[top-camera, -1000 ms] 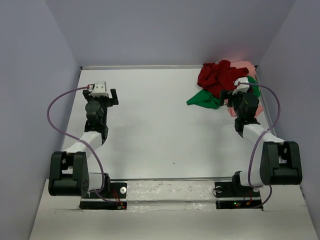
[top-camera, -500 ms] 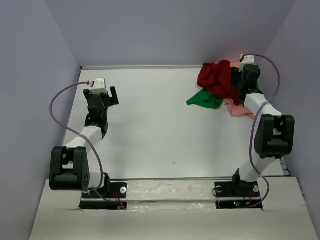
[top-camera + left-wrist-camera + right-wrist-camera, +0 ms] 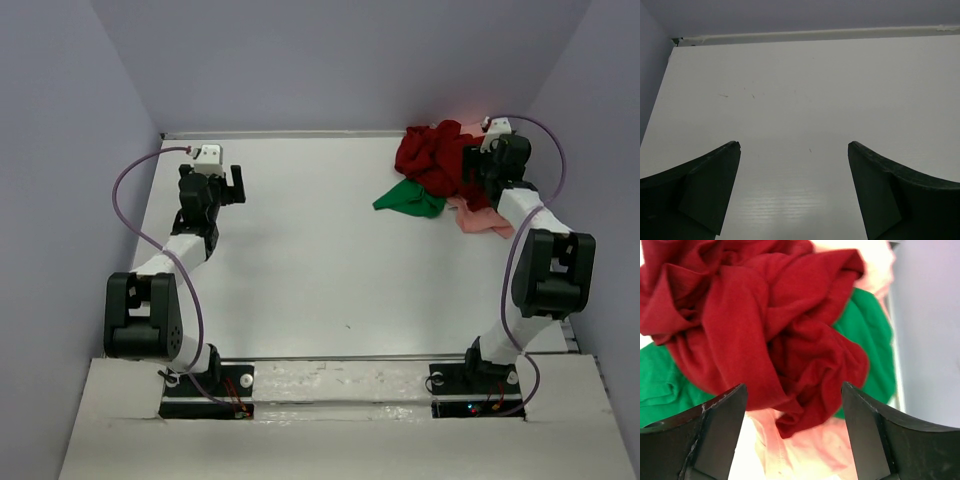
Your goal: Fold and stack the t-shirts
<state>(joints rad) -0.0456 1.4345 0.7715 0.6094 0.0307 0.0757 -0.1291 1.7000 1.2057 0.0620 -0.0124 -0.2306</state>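
**Three t-shirts (image 3: 440, 170) in one heap, none folded**

All of them lie bundled together at the far right corner of the surface (image 3: 300, 260). The dark red t-shirt (image 3: 765, 325) is crumpled on top. The bright green t-shirt (image 3: 408, 200) spills out from under it toward the middle. The pale salmon pink t-shirt (image 3: 485, 218) lies at the bottom, showing on the near side close to the right wall.

My right pincer (image 3: 792, 390) hangs right at the heap with its jaws spread. Red folds fill the gap between them, but nothing looks pinched. From so close a view I cannot tell whether my fingertips brush the cloth. My left pincer (image 3: 793, 145) is spread wide too, holding nothing, over bare surface at the far left and well apart from the heap.

I judge the task to be at its very beginning. No shirt is laid flat, no fold is made and no stack is started. Everything is left to do: draw one shirt free of the tangle, spread it on the open middle, fold it, and do the same for the other two before stacking them. The red one, lying on top and right in front of my right pincer, looks like the natural first pick.
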